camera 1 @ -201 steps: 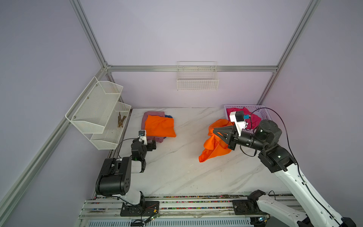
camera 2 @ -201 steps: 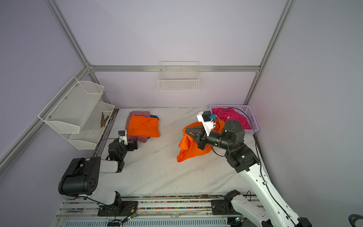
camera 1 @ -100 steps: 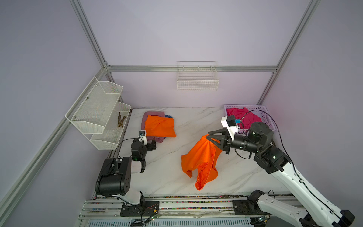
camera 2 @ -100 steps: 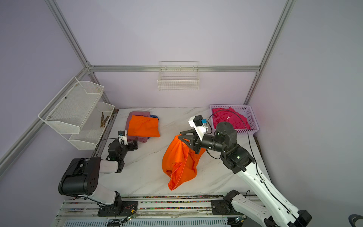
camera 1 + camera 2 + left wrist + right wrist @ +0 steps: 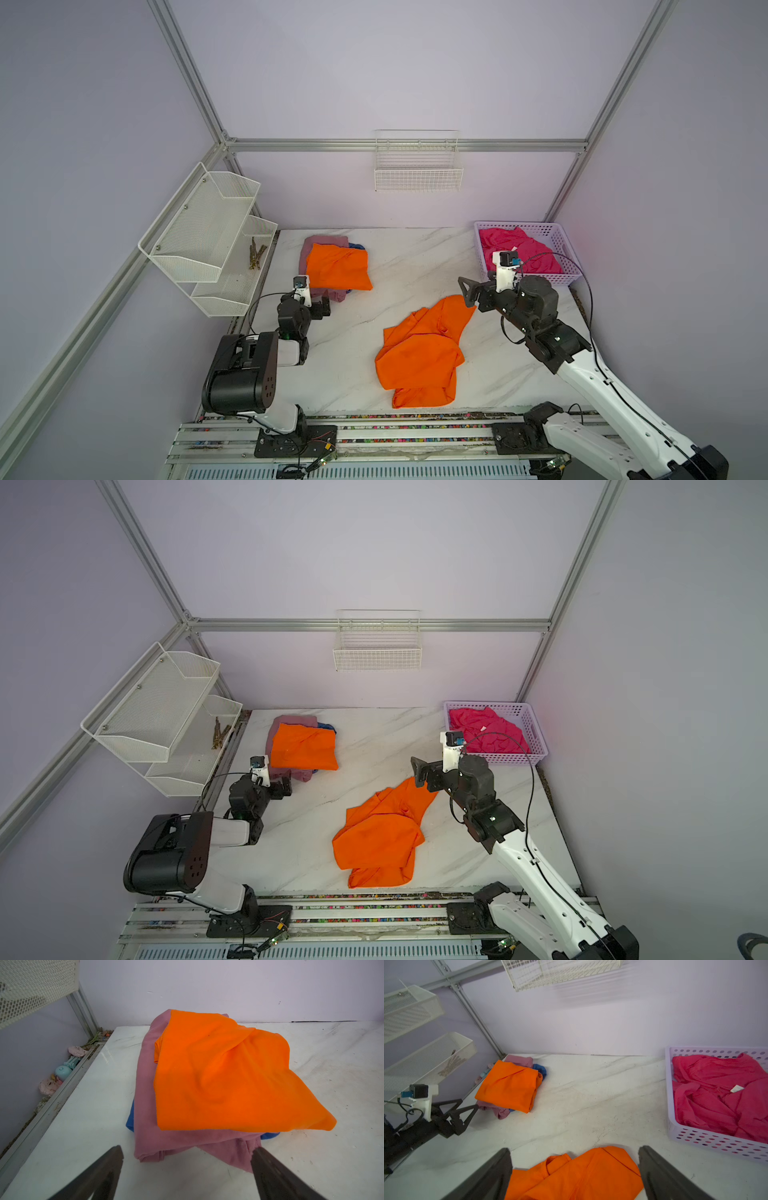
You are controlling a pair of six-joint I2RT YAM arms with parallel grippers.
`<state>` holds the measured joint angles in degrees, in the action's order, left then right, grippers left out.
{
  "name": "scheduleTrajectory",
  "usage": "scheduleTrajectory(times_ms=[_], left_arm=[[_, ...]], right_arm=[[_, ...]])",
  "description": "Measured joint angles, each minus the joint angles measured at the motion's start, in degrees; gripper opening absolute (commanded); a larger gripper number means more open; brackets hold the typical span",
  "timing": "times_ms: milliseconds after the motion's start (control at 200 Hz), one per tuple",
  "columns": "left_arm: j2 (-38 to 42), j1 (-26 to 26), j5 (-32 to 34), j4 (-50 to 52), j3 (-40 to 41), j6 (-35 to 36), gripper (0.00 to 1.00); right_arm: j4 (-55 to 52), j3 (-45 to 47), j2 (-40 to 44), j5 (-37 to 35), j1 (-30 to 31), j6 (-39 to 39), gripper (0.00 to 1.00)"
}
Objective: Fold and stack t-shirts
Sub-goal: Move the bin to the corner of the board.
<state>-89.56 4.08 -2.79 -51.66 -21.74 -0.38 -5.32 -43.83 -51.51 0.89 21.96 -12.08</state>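
Observation:
A crumpled bright orange t-shirt lies loose on the marble table, centre front. My right gripper hangs open just over its far corner, and the right wrist view shows that cloth lying below the spread jaws, not pinched. At the back left a folded orange t-shirt tops a mauve-pink one and a blue one. My left gripper stands open and empty at that stack's near edge. A hot pink t-shirt fills the basket.
The lilac perforated basket sits at the back right corner. White mesh shelves jut from the left wall over the table's edge. A wire basket hangs on the back wall. Bare marble lies between stack and basket.
My right gripper swung the orange t-shirt from beside the basket toward the table's front, opened and let it go. The shirt now lies on the table. The left arm has not moved.

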Motion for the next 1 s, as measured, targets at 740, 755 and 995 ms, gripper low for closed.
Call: scheduleTrajectory(times_ms=[740,755,995], left_arm=[[0.00,0.00,0.00,0.09,0.00,0.00,1.00],[0.00,0.00,0.00,0.09,0.00,0.00,1.00],[0.42,-0.02,1.14,4.92,-1.57,-0.02,1.00]], right_arm=[[-12.90,-14.16,-8.76,-4.61,-0.39,-14.99,1.00],[-12.87,-14.12,-8.72,-3.80,-0.39,-15.04,1.00],[-13.22,-20.44,-7.96,-4.74,-0.39,-12.92,1.00]])
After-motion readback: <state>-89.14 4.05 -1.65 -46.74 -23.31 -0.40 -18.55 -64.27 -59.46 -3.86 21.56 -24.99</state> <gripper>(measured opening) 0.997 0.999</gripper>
